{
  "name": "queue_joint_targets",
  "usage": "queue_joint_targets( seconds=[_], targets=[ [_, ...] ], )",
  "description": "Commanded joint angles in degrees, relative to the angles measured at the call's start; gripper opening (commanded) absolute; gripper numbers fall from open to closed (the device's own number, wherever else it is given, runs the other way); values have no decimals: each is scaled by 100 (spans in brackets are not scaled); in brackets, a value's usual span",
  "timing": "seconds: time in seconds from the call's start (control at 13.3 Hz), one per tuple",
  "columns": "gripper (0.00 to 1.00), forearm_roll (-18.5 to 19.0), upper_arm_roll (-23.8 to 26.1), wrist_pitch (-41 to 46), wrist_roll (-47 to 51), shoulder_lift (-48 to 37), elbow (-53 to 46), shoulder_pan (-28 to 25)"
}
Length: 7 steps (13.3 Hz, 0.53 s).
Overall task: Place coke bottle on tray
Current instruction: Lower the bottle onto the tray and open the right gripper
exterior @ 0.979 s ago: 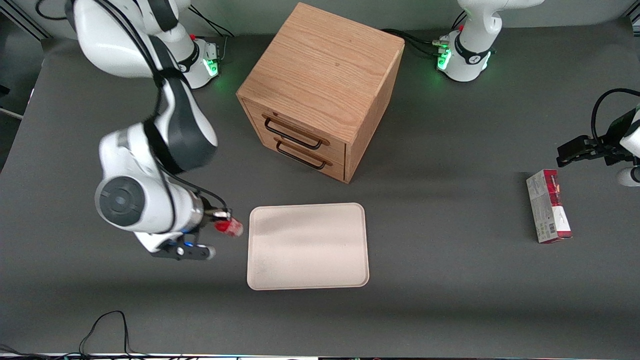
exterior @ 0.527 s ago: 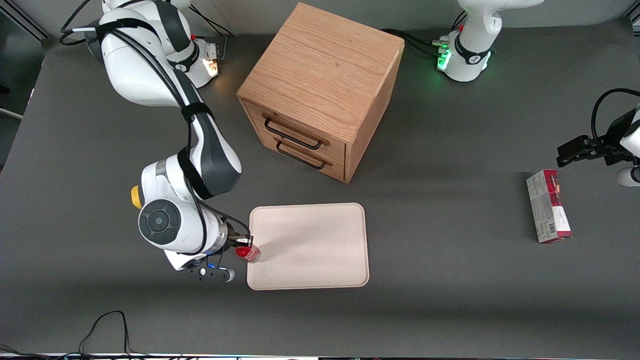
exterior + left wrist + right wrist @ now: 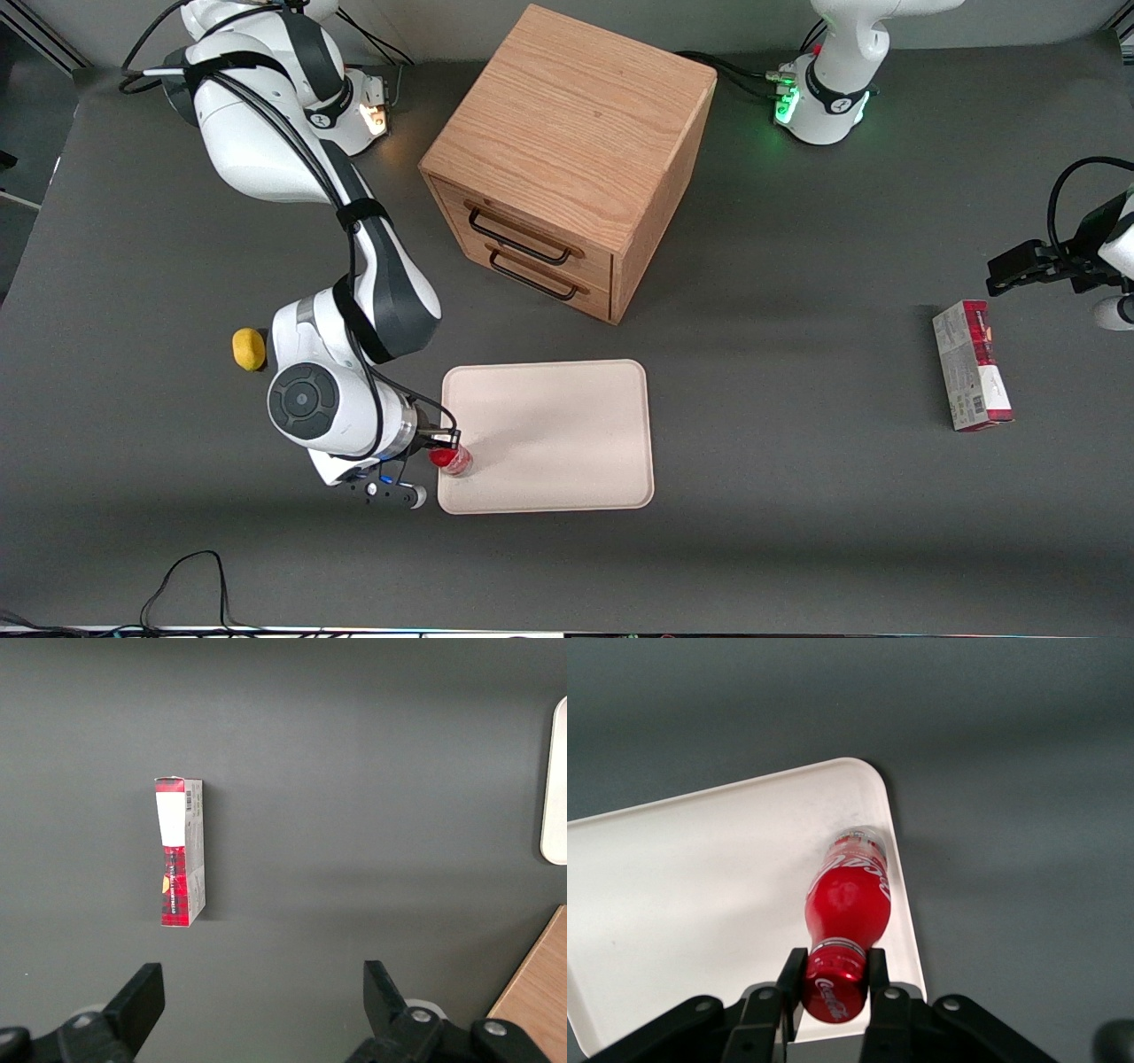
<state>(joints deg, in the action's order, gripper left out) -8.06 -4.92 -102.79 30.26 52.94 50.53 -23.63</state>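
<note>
Claw (image 3: pixel 833 979) pinching the coke bottle (image 3: pixel 846 912) at its red cap, bottle upright with its clear base over the tray (image 3: pixel 567 425), just inside the rim at the corner nearest the working arm; whether the base touches the tray surface cannot be told. Lemon-yellow object (image 3: pixel 249 349) on the table (image 3: pixel 797 496) beside the arm's wrist. Wooden drawer cabinet (image 3: pixel 567 159) farther from the front camera than the tray; red-and-grey carton (image 3: pixel 972 365) toward the parked arm's end.
</note>
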Motion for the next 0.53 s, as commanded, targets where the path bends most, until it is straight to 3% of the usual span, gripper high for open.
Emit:
queue_joint_targets(
  seconds=[0.0,0.38,0.45],
  targets=[
    [0,-126,26,-31,129,102,-281,25],
    [0,-126,35,-101,129,102,-272,16],
    [66,-117,35,-101,129,102,-272,-1]
  ],
)
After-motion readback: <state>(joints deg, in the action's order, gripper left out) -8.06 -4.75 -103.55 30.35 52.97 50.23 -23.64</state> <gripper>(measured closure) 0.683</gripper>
